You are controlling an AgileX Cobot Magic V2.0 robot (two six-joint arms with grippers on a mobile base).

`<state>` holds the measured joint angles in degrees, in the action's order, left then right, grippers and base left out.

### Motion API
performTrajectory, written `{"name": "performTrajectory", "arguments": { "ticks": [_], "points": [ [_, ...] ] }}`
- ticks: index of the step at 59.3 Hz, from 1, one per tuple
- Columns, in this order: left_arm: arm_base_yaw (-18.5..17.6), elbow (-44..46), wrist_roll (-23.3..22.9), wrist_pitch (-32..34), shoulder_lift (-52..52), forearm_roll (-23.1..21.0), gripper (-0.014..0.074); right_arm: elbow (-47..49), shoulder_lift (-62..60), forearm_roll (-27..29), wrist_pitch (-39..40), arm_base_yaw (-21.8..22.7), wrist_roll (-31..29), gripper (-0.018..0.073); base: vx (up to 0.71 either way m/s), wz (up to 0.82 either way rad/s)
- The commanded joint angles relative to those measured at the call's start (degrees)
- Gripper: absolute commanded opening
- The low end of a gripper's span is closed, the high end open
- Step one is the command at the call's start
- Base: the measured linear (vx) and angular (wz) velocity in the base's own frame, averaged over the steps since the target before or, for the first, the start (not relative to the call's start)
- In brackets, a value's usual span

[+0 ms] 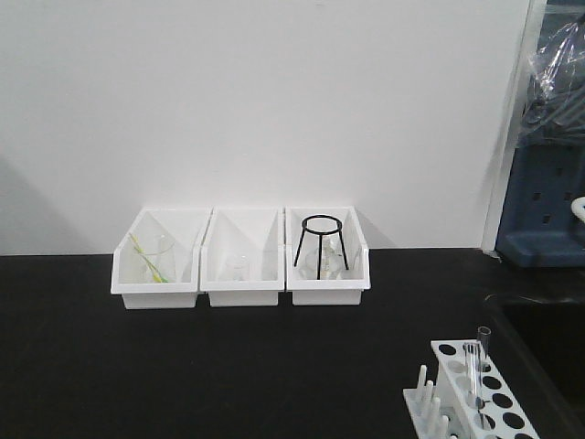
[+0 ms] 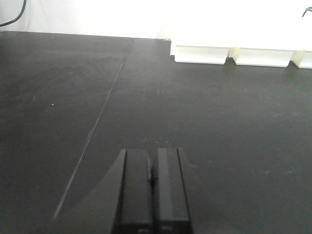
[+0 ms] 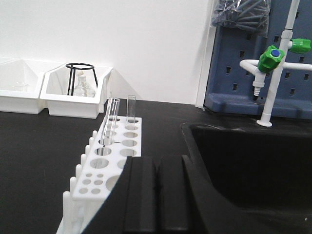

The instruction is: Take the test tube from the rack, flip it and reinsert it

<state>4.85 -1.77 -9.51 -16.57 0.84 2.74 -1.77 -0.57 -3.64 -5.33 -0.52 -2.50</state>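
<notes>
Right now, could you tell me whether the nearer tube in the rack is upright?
Tilted: the nearer tube leans in the rack, while the farther tube stands straight.

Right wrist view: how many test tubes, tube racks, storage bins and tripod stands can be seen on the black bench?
clear glass test tubes: 2
white plastic test tube rack: 1
white plastic storage bins: 2
black wire tripod stand: 1
Total: 6

The white wall (image 1: 274, 110) is lit brightly, with a soft shadow at its lower left. In the left wrist view the bins (image 2: 243, 46) at the top are washed out. The rack (image 1: 454, 359) is sharp.
</notes>
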Motion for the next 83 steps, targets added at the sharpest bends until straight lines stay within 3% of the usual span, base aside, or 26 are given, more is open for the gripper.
{"name": "performTrajectory", "arguments": {
  "ticks": [1, 21, 26, 31, 37, 43, 53, 68, 75, 83],
  "points": [
    [-0.3, -0.1, 0.0, 5.0, 0.7, -0.2, -0.0006, -0.1, -0.4, -0.1, 4.6, 0.0, -0.5, -0.0008, 0.06, 0.02],
    [-0.3, -0.1, 0.0, 5.0, 0.7, -0.2, -0.0006, -0.1, -0.4, -0.1, 4.9, 0.0, -0.5, -0.0008, 0.01, 0.01],
    [-0.3, -0.1, 0.0, 5.0, 0.7, -0.2, -0.0006, 0.4, -0.4, -0.1, 9.1, 0.0, -1.1, -0.0008, 0.0, 0.0],
    [-0.3, -0.1, 0.0, 5.0, 0.7, -0.2, -0.0006, 2.4, -0.4, 1.9, 15.7, -0.2, 1.8, -0.0008, 0.0, 0.0],
    [-0.3, -0.1, 0.0, 5.0, 0.7, -0.2, -0.0006, 10.8, 1.0, 3.6, 11.8, -0.1, 5.8, -0.0008, 0.0, 0.0],
    [-0.3, -0.1, 0.0, 5.0, 0.7, -0.2, -0.0006, 20.8, 9.7, 3.1, 8.9, -0.1, 5.1, -0.0008, 0.0, 0.0],
    [-0.3, -0.1, 0.0, 5.0, 0.7, -0.2, -0.0006, 32.2, 28.9, 3.1, 12.3, -0.1, 5.4, -0.0008, 0.0, 0.0],
    [-0.3, -0.1, 0.0, 5.0, 0.7, -0.2, -0.0006, 36.5, 43.5, 2.9, 13.6, -0.1, 5.3, 0.0004, 0.0, 0.0],
    [-0.3, -0.1, 0.0, 5.0, 0.7, -0.2, -0.0006, 36.5, 45.0, 2.8, 13.0, -0.1, 5.3, 0.0066, 0.0, 0.0],
    [-0.3, -0.1, 0.0, 5.0, 0.7, -0.2, -0.0006, 36.5, 45.1, 2.7, 10.7, -0.1, 5.0, 0.0233, 0.0, 0.0]
  ]
}}
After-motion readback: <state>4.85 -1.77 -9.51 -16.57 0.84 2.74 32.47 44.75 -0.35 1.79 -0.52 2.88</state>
